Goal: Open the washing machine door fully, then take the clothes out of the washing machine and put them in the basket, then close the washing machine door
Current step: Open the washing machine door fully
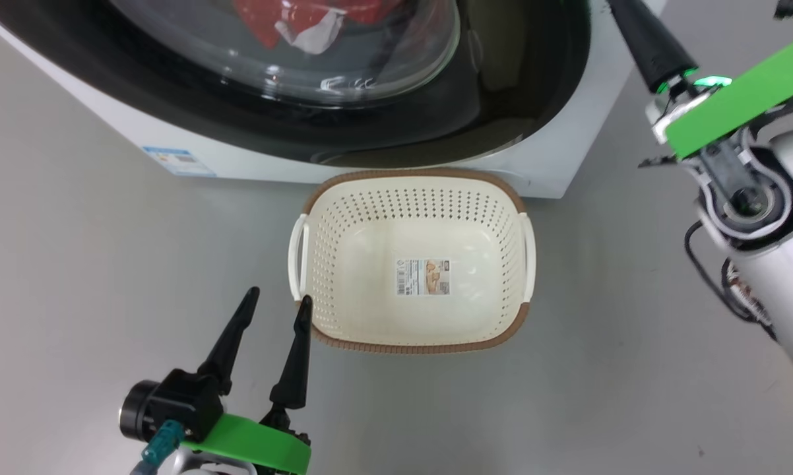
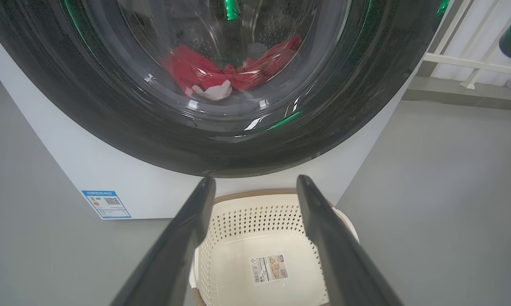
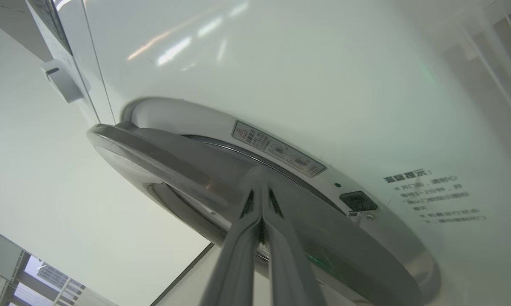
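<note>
The white washing machine [image 1: 238,155] [image 2: 47,144] [image 3: 281,63] fills the top of the head view. Its door [image 1: 370,125] [image 2: 238,140] [image 3: 153,155] has a black rim and a clear bowl window. The red and white clothes [image 1: 284,20] [image 2: 187,70] lie behind the glass. On the floor in front stands the cream basket [image 1: 370,290] [image 2: 255,212], nothing in it but its label. My left gripper [image 1: 279,298] [image 2: 255,185] hangs open by the basket's near left corner. My right gripper [image 3: 260,178] is shut, tips at the gap between door edge and washer front; its fingers [image 1: 650,46] rise at the upper right.
A blue label [image 1: 179,160] [image 2: 106,204] sits on the washer's lower front. A warning sticker [image 3: 279,148] and the dark latch socket [image 3: 357,200] lie beside the door opening. Grey floor [image 1: 106,264] spreads around the basket. A white railing [image 2: 472,63] stands beyond the washer.
</note>
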You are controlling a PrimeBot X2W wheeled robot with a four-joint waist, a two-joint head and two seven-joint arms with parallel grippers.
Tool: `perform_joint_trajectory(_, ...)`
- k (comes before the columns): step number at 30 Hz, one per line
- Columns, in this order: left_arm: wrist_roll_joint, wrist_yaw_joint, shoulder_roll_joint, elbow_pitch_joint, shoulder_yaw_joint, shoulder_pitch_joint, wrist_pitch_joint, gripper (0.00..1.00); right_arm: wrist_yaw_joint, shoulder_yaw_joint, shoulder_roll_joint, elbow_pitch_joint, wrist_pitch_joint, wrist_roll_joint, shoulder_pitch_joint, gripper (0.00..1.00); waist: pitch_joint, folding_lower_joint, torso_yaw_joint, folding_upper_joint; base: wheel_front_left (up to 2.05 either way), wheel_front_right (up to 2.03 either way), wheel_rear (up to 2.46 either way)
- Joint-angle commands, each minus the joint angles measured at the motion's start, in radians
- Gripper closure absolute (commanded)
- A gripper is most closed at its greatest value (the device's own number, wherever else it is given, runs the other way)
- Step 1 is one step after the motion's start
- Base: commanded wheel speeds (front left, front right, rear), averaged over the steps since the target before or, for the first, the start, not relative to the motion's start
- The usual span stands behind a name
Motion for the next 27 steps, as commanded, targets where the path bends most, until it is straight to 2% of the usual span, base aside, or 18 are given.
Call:
perform_joint_trajectory(1, -0.007, 0.008, 0.008, -0.019, 0.026, -0.024, -0.012, 0.00, -0.001, 0.006, -0.006, -0.030, 0.022, 0.035, -0.022, 1.00, 0.037, 0.0000, 0.029, -0.0001, 0.00, 0.00, 0.00)
perform_joint_trajectory(11, -0.022, 0.007, 0.008, -0.017, 0.000, -0.054, -0.012, 0.00, -0.001, -0.042, -0.039, -0.001, 0.269, 0.211, -0.120, 1.00, 0.091, 0.0000, 0.062, -0.0001, 0.00, 0.00, 0.00)
perform_joint_trajectory(19, -0.040, 0.015, 0.008, -0.018, -0.023, -0.067, -0.012, 0.00, -0.001, -0.049, -0.031, 0.049, 0.402, 0.217, -0.159, 1.00, 0.113, -0.0001, 0.073, -0.0001, 0.00, 0.00, 0.00)
perform_joint_trajectory(27, -0.046, 0.019, 0.008, -0.011, -0.025, -0.067, -0.012, 0.00, -0.001, -0.055, -0.009, 0.026, 0.458, 0.198, -0.113, 1.00, 0.087, -0.0001, 0.070, -0.0001, 0.00, 0.00, 0.00)
